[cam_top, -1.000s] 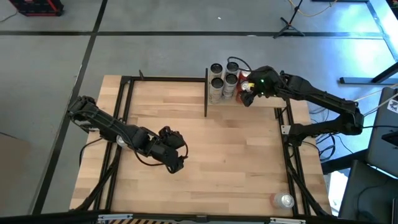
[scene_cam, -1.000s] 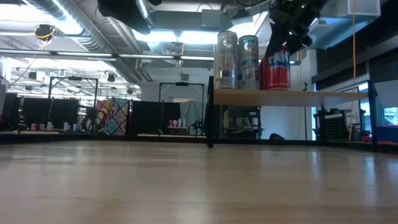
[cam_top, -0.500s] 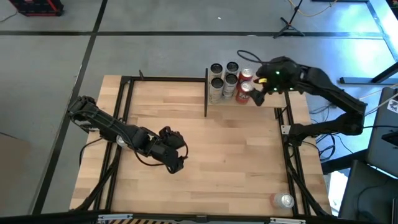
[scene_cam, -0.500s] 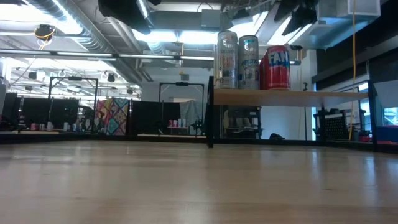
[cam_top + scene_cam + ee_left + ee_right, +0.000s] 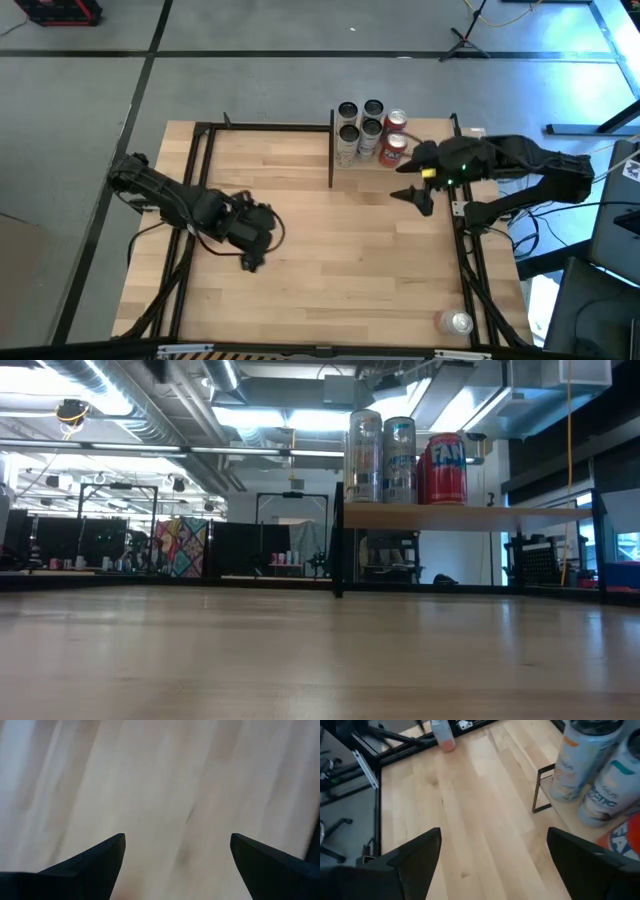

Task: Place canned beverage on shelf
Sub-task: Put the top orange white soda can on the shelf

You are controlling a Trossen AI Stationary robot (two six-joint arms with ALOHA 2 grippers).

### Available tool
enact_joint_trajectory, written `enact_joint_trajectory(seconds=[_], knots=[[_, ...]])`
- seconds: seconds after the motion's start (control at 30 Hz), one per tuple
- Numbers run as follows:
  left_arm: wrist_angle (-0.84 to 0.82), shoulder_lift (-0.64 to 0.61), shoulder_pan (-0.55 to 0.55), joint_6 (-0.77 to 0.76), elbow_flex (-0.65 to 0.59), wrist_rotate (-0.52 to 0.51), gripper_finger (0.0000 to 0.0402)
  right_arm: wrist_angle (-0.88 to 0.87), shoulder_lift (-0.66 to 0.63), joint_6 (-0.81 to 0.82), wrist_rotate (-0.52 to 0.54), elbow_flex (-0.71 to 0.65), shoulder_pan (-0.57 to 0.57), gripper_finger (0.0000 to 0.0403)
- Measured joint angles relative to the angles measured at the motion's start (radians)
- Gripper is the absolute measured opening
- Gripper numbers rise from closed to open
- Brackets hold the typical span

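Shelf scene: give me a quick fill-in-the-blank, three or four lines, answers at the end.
1. The shelf holds four silver cans and ____ red cans.
2. The right claw is open and holds ____.
3. The left claw is open above the bare ____.
4. One more silver can stands near the table's front ____ corner in the high view.

Missing words: two; nothing; tabletop; right

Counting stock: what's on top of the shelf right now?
Six cans stand on the shelf: four silver cans and two red cans, per the high view. The low view shows only three, since the front cans hide those behind. Neither gripper touches them.
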Motion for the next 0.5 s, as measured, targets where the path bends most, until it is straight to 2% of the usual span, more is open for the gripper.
enact_joint_trajectory(seconds=[0.07,0.13,0.27,0.4,0.5], knots=[[-0.150,-0.001,0.000,0.004,0.033,0.016,0.0352,-0.001,0.016,0.009,0.049,0.000,0.049,0.0351],[-0.222,-0.016,0.001,0.015,0.032,0.039,0.0352,-0.002,0.030,0.022,0.086,-0.001,0.089,0.0351],[-0.211,-0.102,0.030,0.045,-0.046,0.113,0.0352,-0.004,0.061,0.032,0.126,-0.001,0.140,0.0351],[-0.213,-0.229,0.069,0.037,-0.174,0.148,0.0352,-0.015,0.092,0.032,0.129,-0.001,0.171,0.0351],[-0.213,-0.320,0.096,0.037,-0.257,0.216,0.0352,-0.024,0.111,0.033,0.129,-0.001,0.185,0.0351]])
